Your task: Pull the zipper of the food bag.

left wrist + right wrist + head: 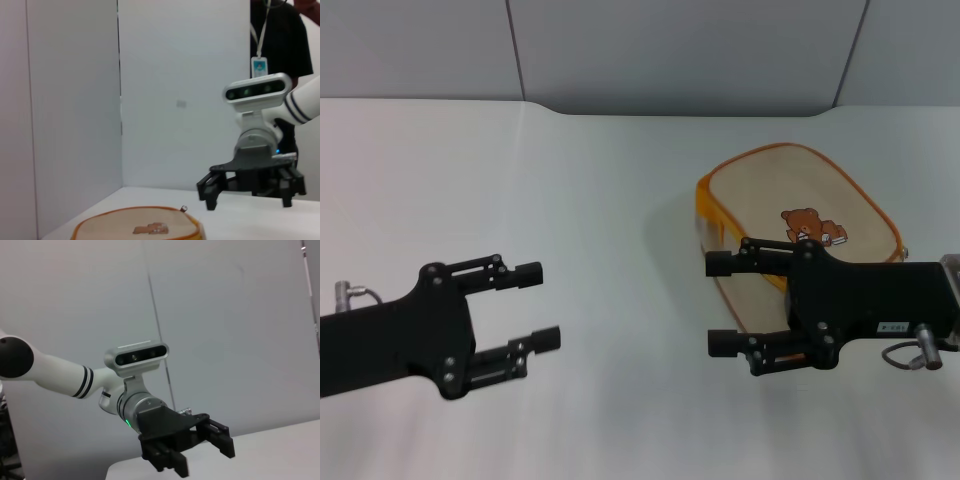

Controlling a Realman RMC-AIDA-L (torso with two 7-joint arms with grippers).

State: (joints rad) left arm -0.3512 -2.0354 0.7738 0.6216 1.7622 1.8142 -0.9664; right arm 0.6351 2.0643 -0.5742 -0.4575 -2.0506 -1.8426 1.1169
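Observation:
The food bag (790, 200) lies flat on the white table at the right, bear print facing up. Its orange zipper (704, 213) runs along the rim. A tiny silver pull tab shows at the bag's far end in the left wrist view (184, 208). My right gripper (716, 303) is open at the bag's near left corner, its upper finger over the bag's edge. It also shows in the left wrist view (247, 197), beyond the bag (135, 227). My left gripper (544, 305) is open and empty over bare table, well left of the bag. It also shows in the right wrist view (200, 455).
The white table (600, 200) reaches back to grey wall panels (680, 50). A person with a badge stands behind the right arm in the left wrist view (272, 40).

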